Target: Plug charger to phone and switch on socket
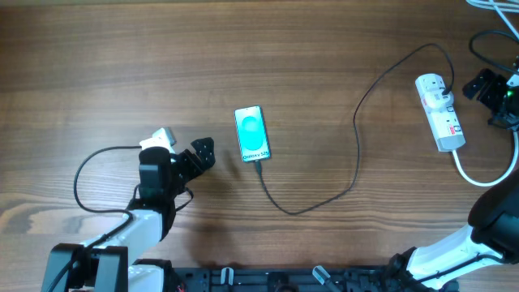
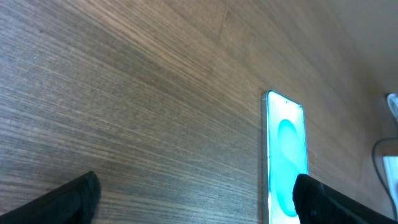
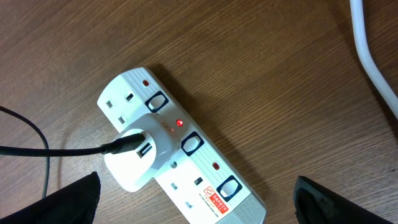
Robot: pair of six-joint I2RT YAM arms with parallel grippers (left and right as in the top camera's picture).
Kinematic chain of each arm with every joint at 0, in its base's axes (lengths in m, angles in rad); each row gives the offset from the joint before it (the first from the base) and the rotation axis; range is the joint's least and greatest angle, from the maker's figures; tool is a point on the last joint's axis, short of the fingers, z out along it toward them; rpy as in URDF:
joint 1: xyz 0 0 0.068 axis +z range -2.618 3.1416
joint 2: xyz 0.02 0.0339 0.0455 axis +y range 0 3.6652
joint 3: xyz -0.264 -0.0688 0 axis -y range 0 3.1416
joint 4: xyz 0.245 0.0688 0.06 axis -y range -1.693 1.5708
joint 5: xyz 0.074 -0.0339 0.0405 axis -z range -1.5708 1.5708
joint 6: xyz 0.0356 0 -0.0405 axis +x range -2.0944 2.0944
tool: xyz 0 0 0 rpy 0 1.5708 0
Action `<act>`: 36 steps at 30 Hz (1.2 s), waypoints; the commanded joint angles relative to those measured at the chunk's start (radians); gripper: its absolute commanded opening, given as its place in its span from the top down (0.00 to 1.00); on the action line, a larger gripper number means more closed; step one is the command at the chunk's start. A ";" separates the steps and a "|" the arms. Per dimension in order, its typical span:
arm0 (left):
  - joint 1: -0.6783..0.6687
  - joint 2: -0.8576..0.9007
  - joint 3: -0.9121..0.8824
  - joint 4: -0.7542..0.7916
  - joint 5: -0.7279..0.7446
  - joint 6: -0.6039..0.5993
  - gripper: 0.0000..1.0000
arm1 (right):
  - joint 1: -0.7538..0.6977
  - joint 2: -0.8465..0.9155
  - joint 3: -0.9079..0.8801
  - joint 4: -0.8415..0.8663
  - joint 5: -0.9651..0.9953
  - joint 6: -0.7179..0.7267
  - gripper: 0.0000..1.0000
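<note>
The phone [image 1: 252,134] lies screen up on the wooden table, its cyan screen lit. The black charger cable [image 1: 355,154] runs from the phone's near end in a loop to a white plug fitted in the socket [image 1: 440,113]. My left gripper [image 1: 203,154] is open and empty, just left of the phone. In the left wrist view the phone [image 2: 285,155] lies by the right finger of that gripper [image 2: 199,205]. My right gripper [image 1: 486,85] is open, right of the socket. In the right wrist view the open jaws [image 3: 205,208] hover over the socket [image 3: 205,168]; a red light [image 3: 179,123] glows by its middle switch.
A thick white cable [image 1: 470,174] leaves the socket's near end and curves to the right table edge; it also shows in the right wrist view [image 3: 373,56]. The white plug [image 3: 134,158] holds the black cable [image 3: 37,149]. More cables lie at the far right corner [image 1: 495,12].
</note>
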State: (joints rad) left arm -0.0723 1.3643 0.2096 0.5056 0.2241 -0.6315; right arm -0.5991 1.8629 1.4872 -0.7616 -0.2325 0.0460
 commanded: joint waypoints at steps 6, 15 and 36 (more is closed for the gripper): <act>-0.005 0.006 -0.047 0.021 -0.032 -0.035 0.00 | 0.000 0.012 -0.004 0.002 -0.013 -0.017 0.00; -0.004 -0.118 -0.145 0.035 -0.063 -0.035 0.00 | 0.000 0.012 -0.004 0.002 -0.013 -0.017 0.01; -0.005 -0.522 -0.204 -0.302 -0.100 -0.035 0.00 | 0.000 0.012 -0.004 0.002 -0.013 -0.017 0.00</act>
State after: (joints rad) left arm -0.0723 0.9092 0.0196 0.2592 0.1528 -0.6575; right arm -0.5991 1.8629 1.4872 -0.7612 -0.2325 0.0429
